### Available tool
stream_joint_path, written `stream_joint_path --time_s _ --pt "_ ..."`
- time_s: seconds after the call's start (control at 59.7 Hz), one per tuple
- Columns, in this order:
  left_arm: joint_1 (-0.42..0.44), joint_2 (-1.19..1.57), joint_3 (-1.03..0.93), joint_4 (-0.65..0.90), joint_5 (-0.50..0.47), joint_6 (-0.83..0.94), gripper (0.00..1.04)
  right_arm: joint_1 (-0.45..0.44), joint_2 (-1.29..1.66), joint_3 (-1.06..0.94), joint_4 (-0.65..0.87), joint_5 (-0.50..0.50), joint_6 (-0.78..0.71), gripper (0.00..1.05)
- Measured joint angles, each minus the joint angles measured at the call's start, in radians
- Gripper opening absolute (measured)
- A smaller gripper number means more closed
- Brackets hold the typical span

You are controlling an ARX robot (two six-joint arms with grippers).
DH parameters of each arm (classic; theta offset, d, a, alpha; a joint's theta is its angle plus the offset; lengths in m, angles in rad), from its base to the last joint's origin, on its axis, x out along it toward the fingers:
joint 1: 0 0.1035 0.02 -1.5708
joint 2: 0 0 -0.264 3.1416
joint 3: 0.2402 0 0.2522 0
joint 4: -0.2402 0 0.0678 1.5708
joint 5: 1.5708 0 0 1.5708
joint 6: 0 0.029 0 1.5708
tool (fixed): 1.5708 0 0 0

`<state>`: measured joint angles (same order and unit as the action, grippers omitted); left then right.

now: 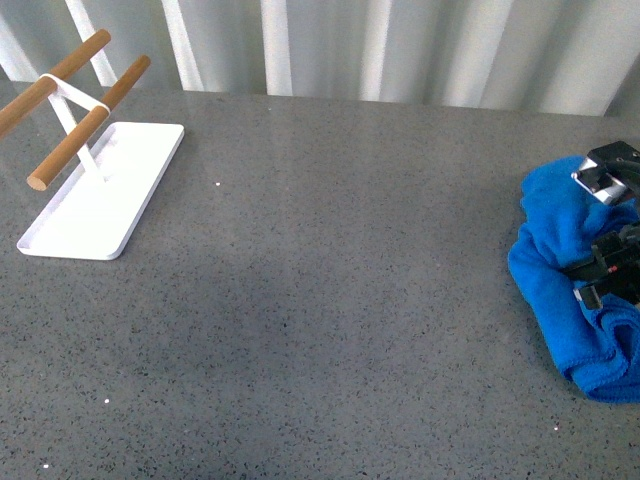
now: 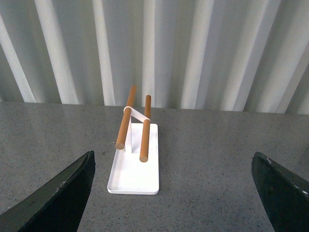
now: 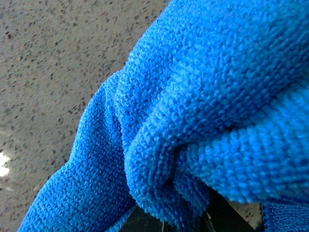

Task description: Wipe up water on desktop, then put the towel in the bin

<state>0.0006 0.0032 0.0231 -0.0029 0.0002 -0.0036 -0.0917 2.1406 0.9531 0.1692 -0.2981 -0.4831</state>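
The blue fuzzy towel [image 1: 560, 290] lies bunched on the dark-grey speckled desktop [image 1: 330, 300] at the far right edge. My right gripper [image 1: 610, 265] is shut on the towel, with only part of its black and silver body showing. In the right wrist view the towel [image 3: 193, 111] fills most of the picture and hides the jaws. My left gripper [image 2: 176, 193] is open and empty above the desktop [image 2: 207, 169], its dark fingers [image 2: 58, 198] far apart. No bin is in view. I cannot make out any water.
A white tray [image 1: 100, 195] with a rack of wooden rods [image 1: 85, 120] stands at the far left; it also shows in the left wrist view [image 2: 135, 166]. A white corrugated wall [image 1: 400, 50] runs along the back.
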Motion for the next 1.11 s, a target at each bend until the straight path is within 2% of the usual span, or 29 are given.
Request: stream_joint_path --time_s 0.218,0.352,0.57,0.687,0.788,0.922,1.106 --pt "0.000 0.000 0.000 0.000 0.000 0.000 0.98 0.035 0.106 0.209 -0.052 0.103 -0.027 0.04" --pt "0.000 0.000 0.000 0.000 0.000 0.000 0.98 0.074 0.171 0.349 -0.103 0.121 -0.026 0.04" --pt "0.000 0.000 0.000 0.000 0.000 0.000 0.98 0.179 0.270 0.554 -0.177 0.106 -0.017 0.04" --pt "0.000 0.000 0.000 0.000 0.000 0.000 0.98 0.269 0.320 0.652 -0.200 0.042 0.017 0.04" --pt "0.000 0.000 0.000 0.000 0.000 0.000 0.98 0.325 0.320 0.636 -0.183 -0.005 0.013 0.04" --pt "0.000 0.000 0.000 0.000 0.000 0.000 0.98 0.357 0.283 0.544 -0.136 -0.034 -0.031 0.04" --pt "0.000 0.000 0.000 0.000 0.000 0.000 0.98 0.347 0.109 0.230 -0.090 -0.127 -0.179 0.04"
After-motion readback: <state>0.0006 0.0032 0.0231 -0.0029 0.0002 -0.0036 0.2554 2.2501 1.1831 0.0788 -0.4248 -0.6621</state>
